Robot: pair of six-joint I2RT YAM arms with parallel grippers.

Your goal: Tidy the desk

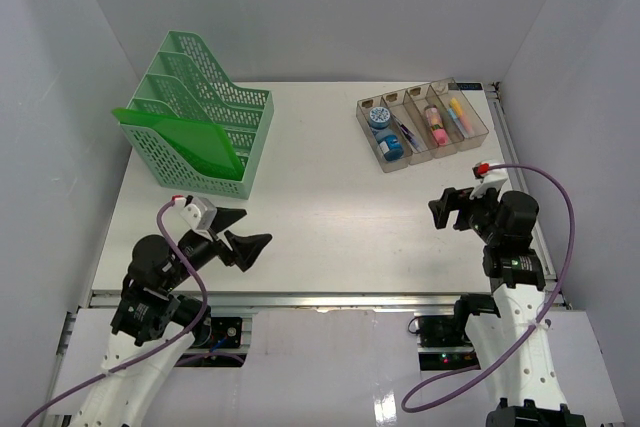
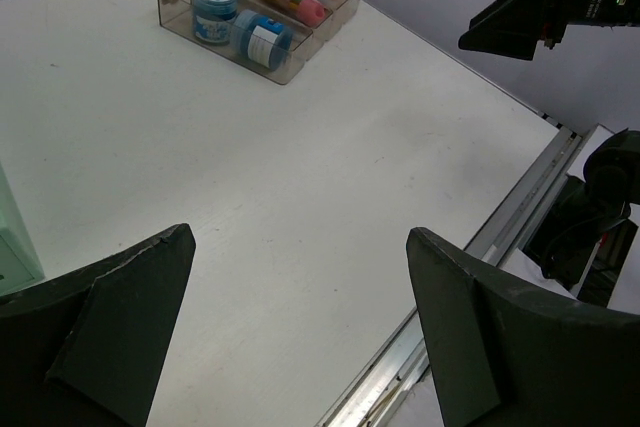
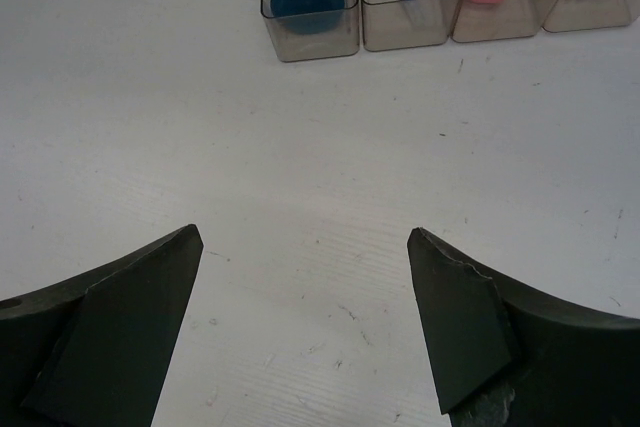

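The white desk (image 1: 330, 217) spans the top view, with a metal rail along its near edge. My left gripper (image 1: 250, 239) is open and empty, high over the desk's front left, pointing right. In its wrist view the gripper (image 2: 300, 237) frames bare desk (image 2: 300, 177). My right gripper (image 1: 445, 209) is open and empty over the desk's right side, below the clear tray (image 1: 470, 133). In its wrist view the gripper (image 3: 305, 237) frames bare desk (image 3: 300, 147), with the tray's front wall (image 3: 405, 42) ahead.
A mint-green mesh file rack (image 1: 215, 112) holding a green folder (image 1: 180, 142) stands at the back left. The clear tray holds blue jars (image 1: 385, 132), pens and a pink item (image 1: 435, 122). White walls close in on three sides.
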